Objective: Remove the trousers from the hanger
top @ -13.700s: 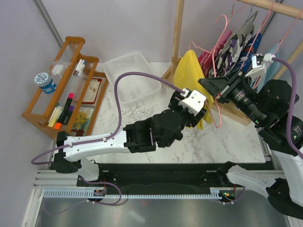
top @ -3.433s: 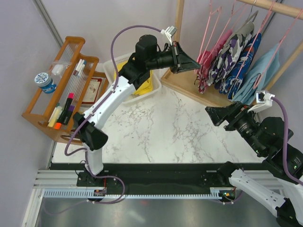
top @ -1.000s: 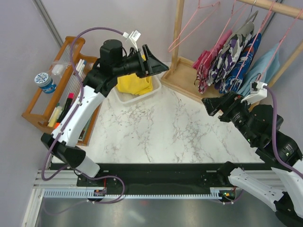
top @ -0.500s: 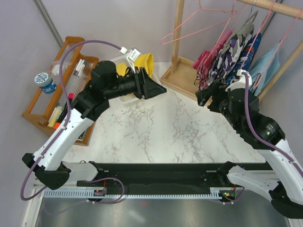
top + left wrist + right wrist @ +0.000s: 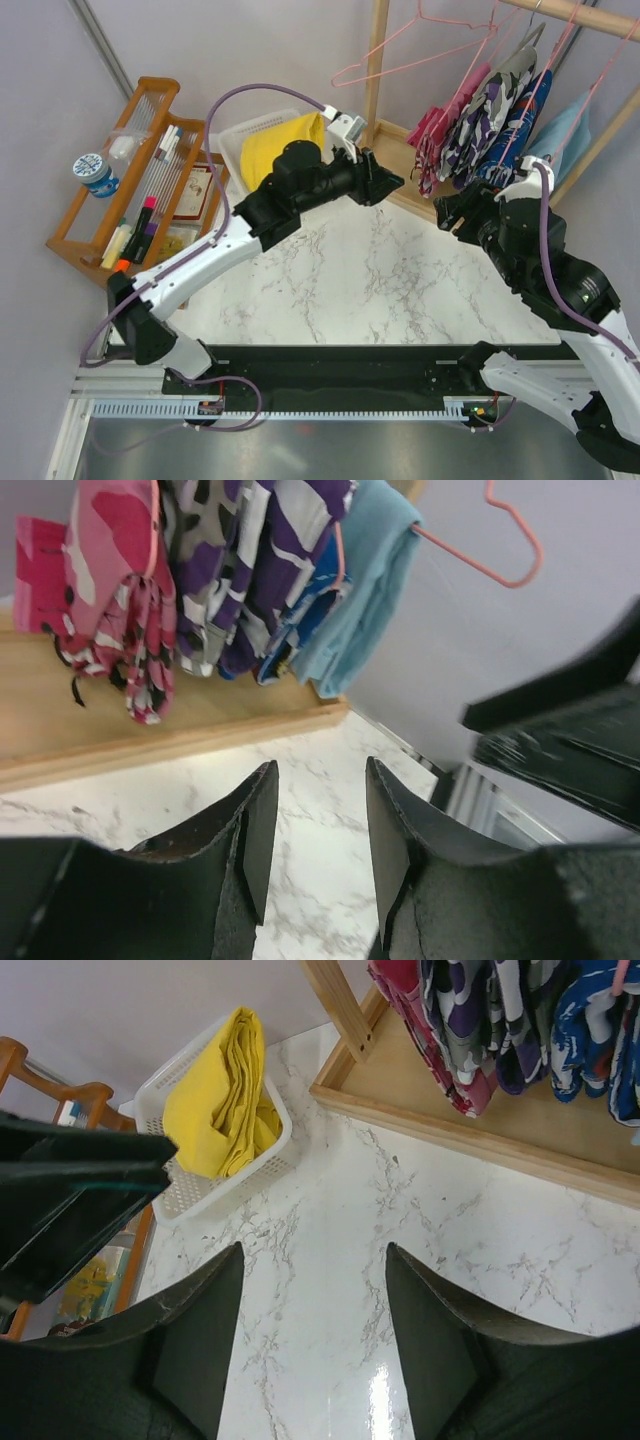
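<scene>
Bright yellow trousers (image 5: 278, 143) (image 5: 215, 1100) lie folded in the white basket (image 5: 236, 138) (image 5: 205, 1200). The pink camouflage trousers (image 5: 433, 150) (image 5: 118, 610) (image 5: 470, 1085) hang folded over a pink hanger (image 5: 154, 550) on the rack. My left gripper (image 5: 388, 181) (image 5: 318, 780) hovers over the marble just left of them, open with nothing between its fingers. To the lower right of the pink pair my right gripper (image 5: 447, 212) (image 5: 312, 1260) is also open and empty, above the tabletop.
A purple-white camouflage garment (image 5: 492, 105) (image 5: 270, 570) and a light blue one (image 5: 560, 135) (image 5: 360, 590) hang beside the pink pair. An empty pink hanger (image 5: 400, 62) hangs on the rail. The rack's wooden base (image 5: 150, 740) (image 5: 480, 1140) lies under the clothes. A wooden organizer (image 5: 130, 170) stands at the left.
My left arm has swung from over the basket rightward to the rack, its jaws narrowing. The yellow trousers stay in the basket. My right gripper has shifted slightly and narrowed.
</scene>
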`<state>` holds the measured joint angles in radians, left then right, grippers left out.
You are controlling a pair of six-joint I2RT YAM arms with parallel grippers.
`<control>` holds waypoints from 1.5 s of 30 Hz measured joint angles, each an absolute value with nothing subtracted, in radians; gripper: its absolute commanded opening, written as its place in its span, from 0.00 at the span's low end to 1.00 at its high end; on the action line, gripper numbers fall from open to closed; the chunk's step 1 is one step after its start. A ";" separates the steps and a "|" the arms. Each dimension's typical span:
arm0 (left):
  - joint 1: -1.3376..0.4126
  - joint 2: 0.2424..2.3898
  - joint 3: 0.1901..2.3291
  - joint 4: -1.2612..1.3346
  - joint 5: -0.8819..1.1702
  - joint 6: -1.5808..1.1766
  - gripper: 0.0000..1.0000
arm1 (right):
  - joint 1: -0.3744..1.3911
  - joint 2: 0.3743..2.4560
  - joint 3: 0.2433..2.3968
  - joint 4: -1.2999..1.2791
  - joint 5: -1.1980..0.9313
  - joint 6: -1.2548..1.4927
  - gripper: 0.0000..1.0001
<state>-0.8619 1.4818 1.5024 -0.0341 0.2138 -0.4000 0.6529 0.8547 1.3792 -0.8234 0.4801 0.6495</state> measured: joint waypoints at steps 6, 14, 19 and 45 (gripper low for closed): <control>-0.881 1.701 1.665 0.074 0.102 -0.302 0.42 | 0.653 0.805 1.363 -0.864 0.503 0.651 0.65; -0.883 1.999 1.962 0.171 0.055 -0.249 0.40 | 0.653 0.744 1.305 -0.908 0.488 0.661 0.64; -0.888 2.148 2.106 0.219 0.042 -0.219 0.39 | 0.653 0.698 1.299 -0.928 0.470 0.665 0.62; -0.906 2.107 1.818 0.416 0.012 -0.056 0.37 | 0.653 0.653 1.299 -0.967 0.437 0.661 0.60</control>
<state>-0.9058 2.1071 1.8183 0.4156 0.0124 -0.0555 0.6525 0.6525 1.2995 -0.9668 0.4374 0.6613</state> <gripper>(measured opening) 0.386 0.604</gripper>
